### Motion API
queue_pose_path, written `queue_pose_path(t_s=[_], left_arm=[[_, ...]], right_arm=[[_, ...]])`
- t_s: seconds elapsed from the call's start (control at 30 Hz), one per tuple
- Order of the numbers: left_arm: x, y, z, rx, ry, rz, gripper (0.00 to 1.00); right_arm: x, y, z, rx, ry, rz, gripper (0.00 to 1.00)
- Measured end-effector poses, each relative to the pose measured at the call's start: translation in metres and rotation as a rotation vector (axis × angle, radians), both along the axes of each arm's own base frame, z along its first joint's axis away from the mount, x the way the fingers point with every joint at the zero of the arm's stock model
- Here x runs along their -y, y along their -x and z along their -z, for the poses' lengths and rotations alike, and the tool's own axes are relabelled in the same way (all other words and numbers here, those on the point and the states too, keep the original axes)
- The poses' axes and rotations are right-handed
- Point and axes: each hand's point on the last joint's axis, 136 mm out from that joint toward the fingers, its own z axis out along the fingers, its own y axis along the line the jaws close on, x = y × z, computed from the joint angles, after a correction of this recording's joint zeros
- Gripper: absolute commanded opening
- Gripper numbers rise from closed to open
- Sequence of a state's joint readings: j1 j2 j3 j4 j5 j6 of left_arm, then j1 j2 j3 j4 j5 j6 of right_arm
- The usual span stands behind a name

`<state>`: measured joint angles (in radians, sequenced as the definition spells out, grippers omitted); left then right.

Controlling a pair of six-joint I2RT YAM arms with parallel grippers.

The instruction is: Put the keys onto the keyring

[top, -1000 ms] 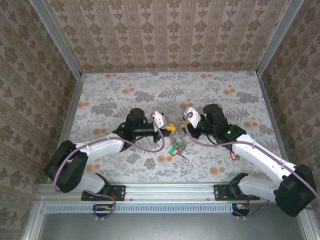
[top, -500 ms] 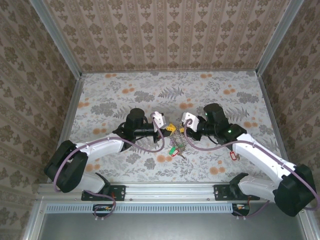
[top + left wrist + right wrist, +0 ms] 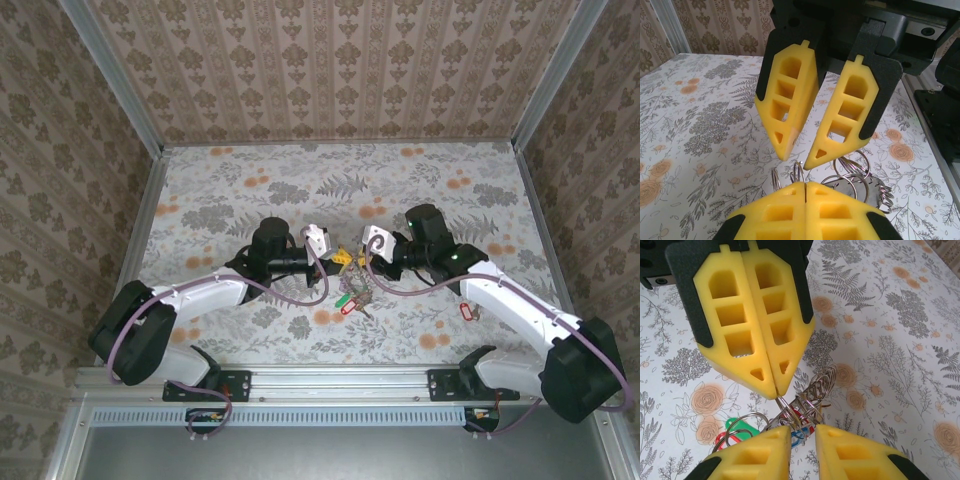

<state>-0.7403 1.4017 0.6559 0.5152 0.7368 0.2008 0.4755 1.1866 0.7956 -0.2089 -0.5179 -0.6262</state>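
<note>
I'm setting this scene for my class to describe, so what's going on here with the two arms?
The two arms meet mid-table over the keyring. The left gripper is shut on one of its wire loops; the right gripper faces it, slightly open around the tangle. Green- and red-tagged keys hang just beneath, and one red-tagged key lies apart beside the right arm.

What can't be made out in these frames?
Top external: keys too small to count.
Left wrist: which of the rings the left gripper pinches; its shut pads hide the contact.
Right wrist: coloured tags partly hidden behind the right gripper.
</note>
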Motion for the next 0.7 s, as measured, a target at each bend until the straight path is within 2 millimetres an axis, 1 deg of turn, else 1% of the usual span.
queue_pose_path(t_s=[0.17, 0.27, 0.33, 0.5, 0.67, 0.7], left_arm=[[0.0001, 0.0004, -0.0002, 0.0, 0.001, 0.002, 0.0], [0.0001, 0.0005, -0.0003, 0.0, 0.002, 0.003, 0.0], [0.0001, 0.0006, -0.0002, 0.0, 0.002, 0.003, 0.0], [0.0, 0.001, 0.0001, 0.0, 0.002, 0.005, 0.0], [-0.0001, 0.001, 0.0003, 0.0, 0.001, 0.005, 0.0], [-0.0002, 0.001, 0.0002, 0.0, 0.001, 0.004, 0.04]], right_arm=[[-0.0019, 0.0007, 0.0036, -0.019, -0.007, -0.013, 0.21], [-0.0032, 0.0021, 0.004, -0.028, -0.015, -0.025, 0.17], [-0.0038, 0.003, 0.0035, -0.03, -0.02, -0.032, 0.1], [-0.004, 0.0039, 0.0031, -0.04, -0.03, -0.037, 0.0], [-0.004, 0.0048, 0.0021, -0.046, -0.033, -0.04, 0.0], [-0.0039, 0.005, 0.0016, -0.05, -0.032, -0.039, 0.0]])
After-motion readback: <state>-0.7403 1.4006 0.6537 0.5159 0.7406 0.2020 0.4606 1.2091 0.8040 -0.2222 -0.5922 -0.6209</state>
